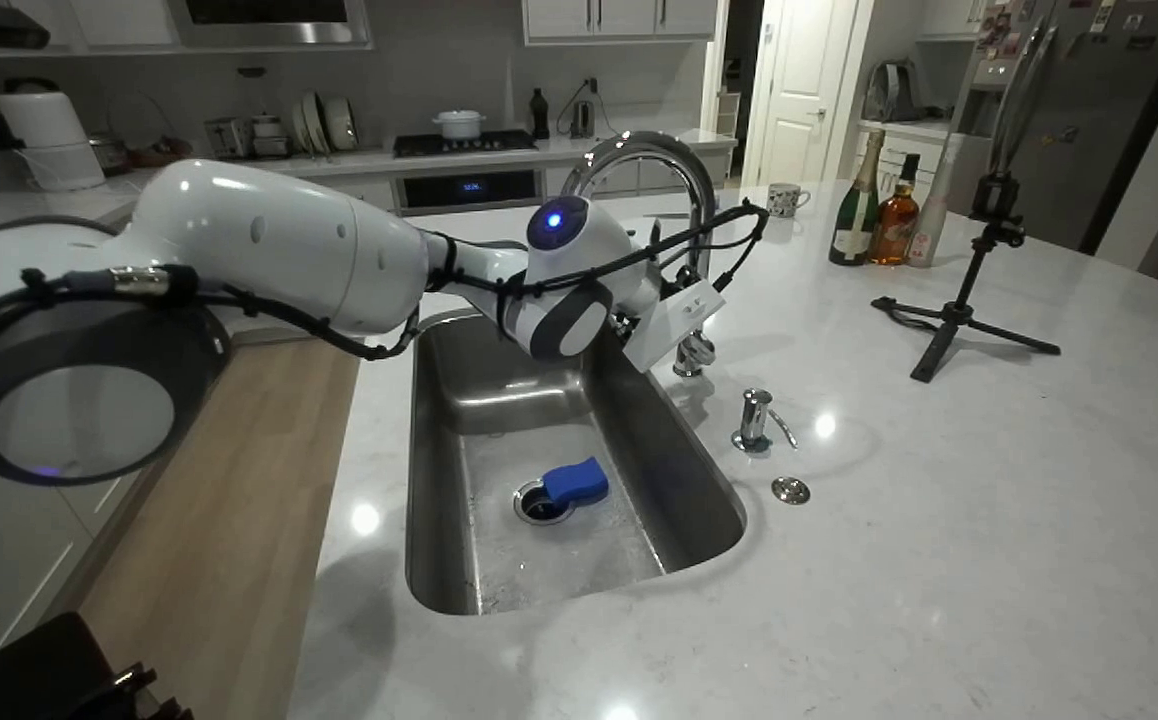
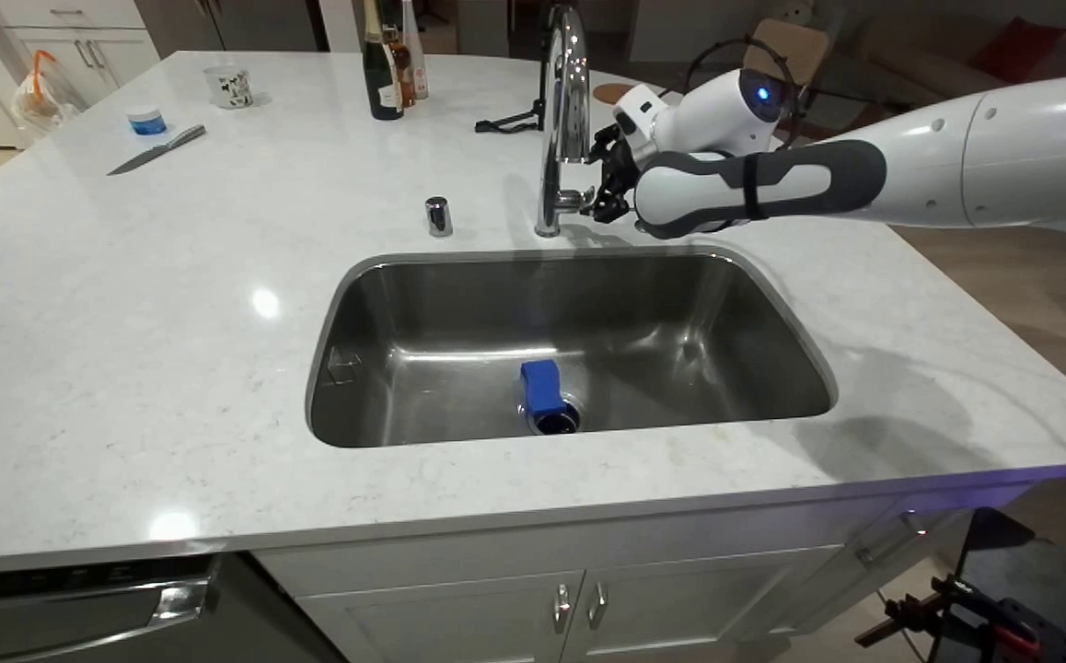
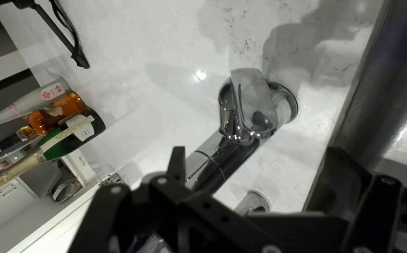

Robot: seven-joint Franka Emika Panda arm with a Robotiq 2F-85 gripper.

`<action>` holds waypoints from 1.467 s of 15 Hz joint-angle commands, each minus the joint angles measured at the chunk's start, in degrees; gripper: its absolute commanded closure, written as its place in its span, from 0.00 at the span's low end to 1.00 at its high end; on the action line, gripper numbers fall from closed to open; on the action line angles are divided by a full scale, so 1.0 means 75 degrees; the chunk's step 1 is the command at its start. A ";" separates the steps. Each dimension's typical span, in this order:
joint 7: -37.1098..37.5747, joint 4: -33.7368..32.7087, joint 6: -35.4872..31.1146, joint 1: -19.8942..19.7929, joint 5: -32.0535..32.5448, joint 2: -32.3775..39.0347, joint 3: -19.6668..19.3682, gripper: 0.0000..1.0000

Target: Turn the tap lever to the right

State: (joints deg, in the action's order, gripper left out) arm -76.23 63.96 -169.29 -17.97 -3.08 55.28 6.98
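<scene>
The tall chrome gooseneck faucet (image 1: 654, 148) stands behind the sink; it also shows in an exterior view (image 2: 570, 101) and in the wrist view (image 3: 208, 172). The tap lever (image 3: 251, 102) is a chrome handle sticking out sideways from the faucet stem. It shows in both exterior views (image 2: 575, 199) (image 1: 697, 349). My gripper (image 3: 258, 151) is open, its black fingers spread wide. In an exterior view the gripper (image 2: 599, 180) is beside the stem, close to the lever's end. Whether it touches the lever I cannot tell. White wrist hardware hides the fingers in an exterior view.
The steel sink (image 1: 439, 590) holds a blue sponge (image 1: 576, 482) by the drain. A short chrome fitting (image 1: 754, 420) stands near the faucet, also visible in an exterior view (image 2: 438, 216). Bottles (image 1: 854, 215) and a black tripod (image 1: 957, 312) stand on the counter. A knife (image 2: 157, 150) lies farther off.
</scene>
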 commanded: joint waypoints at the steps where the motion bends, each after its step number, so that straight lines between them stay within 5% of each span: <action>1: -0.0307 -0.0821 0.0259 -0.0012 0.0136 0.0484 0.0072 0.00; 7: -0.0335 -0.1513 0.0400 0.0070 0.0176 0.0974 -0.0015 0.04; 8: -0.0342 -0.1607 0.0431 0.0071 0.0180 0.1037 0.0003 0.28; 11: -0.0359 -0.1841 0.0477 0.0099 0.0184 0.1180 0.0016 0.37; 19: -0.0026 -0.2117 0.0474 0.0097 0.0726 0.1260 -0.0076 0.99; 22: 0.0027 -0.2171 0.0480 0.0092 0.0861 0.1260 -0.0132 1.00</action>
State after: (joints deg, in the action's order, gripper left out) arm -77.27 50.57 -167.38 -17.52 1.51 63.74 6.76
